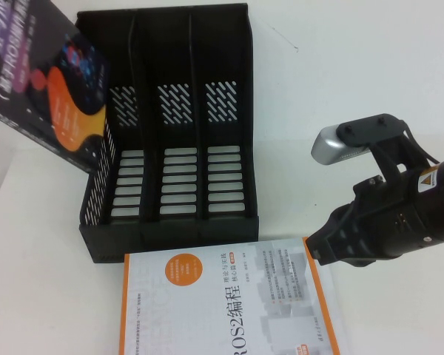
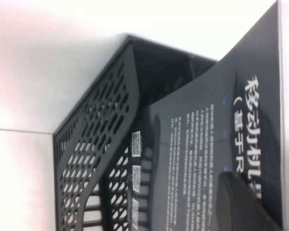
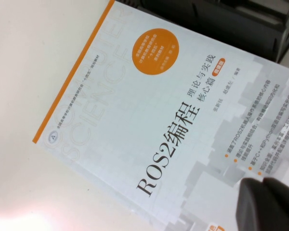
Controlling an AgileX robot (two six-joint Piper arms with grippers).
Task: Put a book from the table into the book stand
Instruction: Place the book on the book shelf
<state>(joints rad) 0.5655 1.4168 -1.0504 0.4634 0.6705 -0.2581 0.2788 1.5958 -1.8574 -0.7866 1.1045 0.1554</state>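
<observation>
- High view: the book [image 1: 48, 89] is lifted off the white counter [image 1: 44, 259], tilted, at the left end of the stand [image 1: 174, 133], its long axis slanting. Dark cover, white title, orange blob. The left claw itself is out of sight here. The right claw [image 1: 333, 244] hovers over the ROS2 book [image 1: 222, 303]; it is clenched, holding nothing.
- Left wrist view: the left claw [image 2: 243, 202] shows one dark finger on the book's [image 2: 221, 144] cover, apparently grasping it beside the stand's [image 2: 96, 144] perforated wall.
- Right wrist view: the right claw [image 3: 267, 204] above the ROS2 book [image 3: 173, 125], flat before the stand [image 3: 231, 19].
</observation>
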